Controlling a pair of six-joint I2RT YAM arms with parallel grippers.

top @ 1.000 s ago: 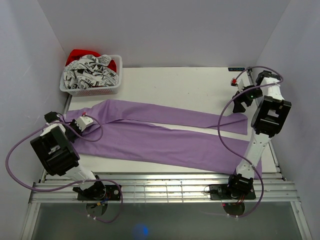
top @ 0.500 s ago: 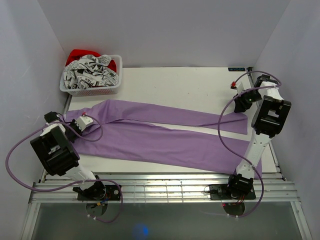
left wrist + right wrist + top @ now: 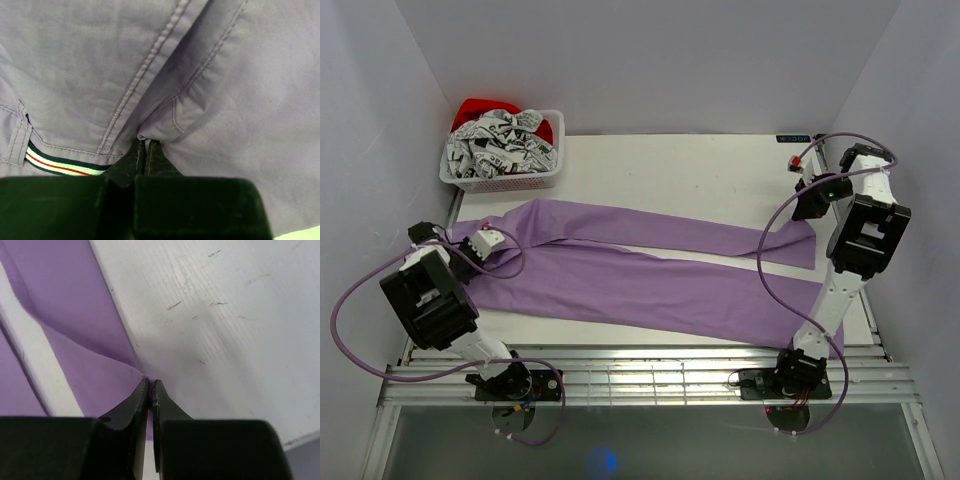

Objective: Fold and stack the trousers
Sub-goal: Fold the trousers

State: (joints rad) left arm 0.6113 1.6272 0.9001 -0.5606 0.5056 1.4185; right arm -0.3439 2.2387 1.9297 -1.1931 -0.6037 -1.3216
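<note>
L hand (image 3: 145, 145) & R hand (image 3: 150, 383) blk; arms (image 3: 425, 300) blk/white, purple cables (image 3: 333, 325).

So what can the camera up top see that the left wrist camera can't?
Only the top view shows the white basket of clothes in the far left corner, both arms, and the right pincer at the end of one leg. Only the left wrist view shows the striped waistband, the stitched seams, and how the left pincer is shut on a pinch of cloth. Both show the purple trousers.
</note>
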